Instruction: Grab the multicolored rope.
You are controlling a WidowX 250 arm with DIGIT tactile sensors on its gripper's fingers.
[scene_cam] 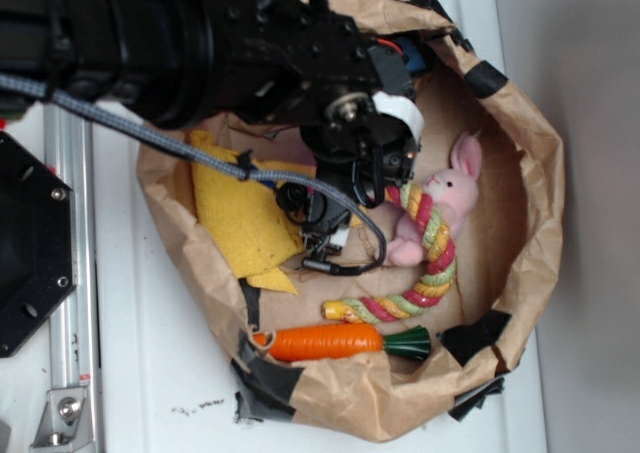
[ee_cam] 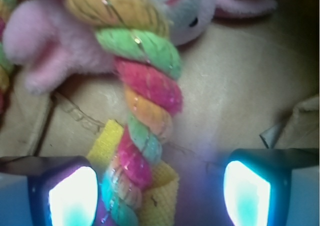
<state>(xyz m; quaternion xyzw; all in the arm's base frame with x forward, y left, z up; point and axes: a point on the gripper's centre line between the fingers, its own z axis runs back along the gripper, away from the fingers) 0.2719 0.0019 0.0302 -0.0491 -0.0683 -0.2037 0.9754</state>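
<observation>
The multicolored rope (scene_cam: 436,255), twisted in red, yellow and pale green strands, curves like a C inside the paper bag, draped over the pink bunny. My gripper (scene_cam: 376,187) hovers over the rope's upper end. In the wrist view the rope (ee_cam: 145,101) runs down from the top and passes between my gripper's (ee_cam: 160,198) fingers, close to the left pad (ee_cam: 72,196). The right pad (ee_cam: 247,196) stands well apart from it. The jaws are wide open and nothing is clamped.
A pink plush bunny (scene_cam: 452,195) lies under the rope. An orange toy carrot (scene_cam: 325,341) with a green top sits at the bag's near side. A yellow cloth (scene_cam: 238,213) lies at the left. The brown paper bag's rolled rim (scene_cam: 545,203) rings everything.
</observation>
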